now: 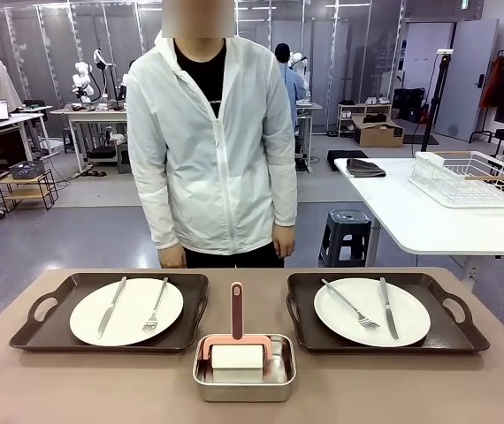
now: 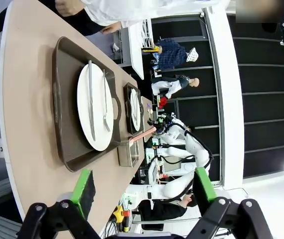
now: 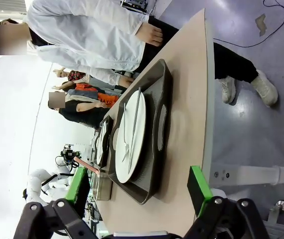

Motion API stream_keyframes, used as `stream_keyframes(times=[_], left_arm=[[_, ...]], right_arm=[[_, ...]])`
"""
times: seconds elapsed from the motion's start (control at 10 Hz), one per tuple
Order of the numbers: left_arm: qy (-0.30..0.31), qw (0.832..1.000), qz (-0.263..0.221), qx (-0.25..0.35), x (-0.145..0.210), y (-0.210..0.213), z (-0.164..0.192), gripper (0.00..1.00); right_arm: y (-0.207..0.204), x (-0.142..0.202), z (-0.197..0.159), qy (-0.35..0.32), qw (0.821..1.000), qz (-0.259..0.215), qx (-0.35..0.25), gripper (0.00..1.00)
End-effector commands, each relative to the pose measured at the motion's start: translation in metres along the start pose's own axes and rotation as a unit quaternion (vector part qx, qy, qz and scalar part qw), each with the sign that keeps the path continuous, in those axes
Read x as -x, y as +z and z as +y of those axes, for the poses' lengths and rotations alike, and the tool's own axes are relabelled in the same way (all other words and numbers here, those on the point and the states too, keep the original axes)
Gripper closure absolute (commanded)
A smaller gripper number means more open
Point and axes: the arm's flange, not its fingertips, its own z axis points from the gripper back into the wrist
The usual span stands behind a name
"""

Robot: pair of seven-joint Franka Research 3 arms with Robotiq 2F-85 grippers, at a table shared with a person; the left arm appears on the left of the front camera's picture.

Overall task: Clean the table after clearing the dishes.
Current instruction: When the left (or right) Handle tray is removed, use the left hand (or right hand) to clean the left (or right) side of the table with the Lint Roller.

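Bright, even overhead light, soft shadows; wrist views distort at edges.

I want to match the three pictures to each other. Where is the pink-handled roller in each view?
Front view: bottom centre; the roller lies in the steel pan, between the left tray and the right tray.
Left wrist view: centre, just past the left tray.
Right wrist view: lower left, just past the right tray.
Shared landmark: the person in the white jacket, at the far edge of the table.
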Motion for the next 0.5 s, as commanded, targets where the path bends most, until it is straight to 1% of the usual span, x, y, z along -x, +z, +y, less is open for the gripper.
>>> stream_keyframes(times=[0.0,0.4], left_arm=[[-0.002,1.000,-0.002,-0.002,0.0010,0.0025,-0.0003,0.00],[-0.002,1.000,-0.002,-0.002,0.0010,0.0025,-0.0003,0.00]], right_arm=[[0.0008,-0.0004,0.0025,0.002,1.000,0.001,0.000,0.00],[0.0008,-0.0004,0.0025,0.002,1.000,0.001,0.000,0.00]])
